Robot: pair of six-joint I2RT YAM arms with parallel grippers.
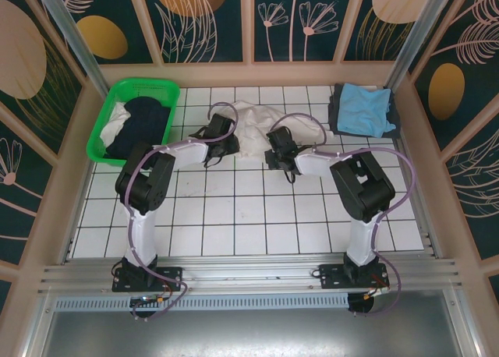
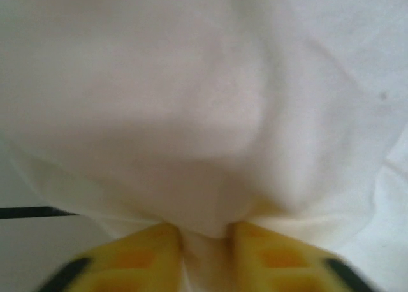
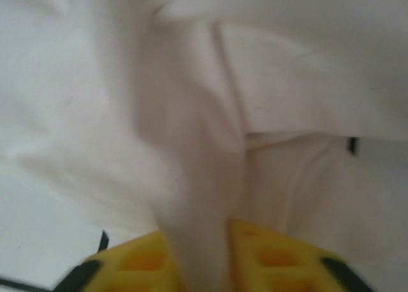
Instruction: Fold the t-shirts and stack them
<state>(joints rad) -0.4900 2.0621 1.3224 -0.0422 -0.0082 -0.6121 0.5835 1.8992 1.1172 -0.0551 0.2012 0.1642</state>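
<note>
The left hand (image 2: 205, 241) is closed down on a fold of the white t-shirt (image 2: 191, 113). Its two yellow fingers (image 2: 143, 257) stand close together, and a narrow ridge of cloth is pinched up between them. In the left wrist view the fabric bulges out smooth and rounded just beyond the fingertips. A strip of white table with one dark grid line lies at the lower left.

The right hand (image 3: 199, 244) has the same shirt in a matching grip. Its yellow fingers (image 3: 271, 257) are drawn in on a thick vertical pleat that runs up from between them. Around the pleat the cloth lies in loose creases, with a layered edge crossing to the right and a small dark mark near that edge.

From the top camera, both arms reach forward to the far half of the table (image 1: 234, 217). The two hands sit at the near edge of the rumpled shirt, the left one at its left side and the right one near its middle. The shirt lies bunched between them and beyond the right one, near the middle of the far rows of tiles.

At the far left stands a green slotted basket (image 1: 100, 135), holding a dark navy t-shirt (image 1: 144, 119) with some white cloth (image 1: 117, 119) beside it. At the far right corner, well apart from the hands, a light blue t-shirt (image 1: 366, 107) lies folded on top of a dark grey one (image 1: 338, 100).
</note>
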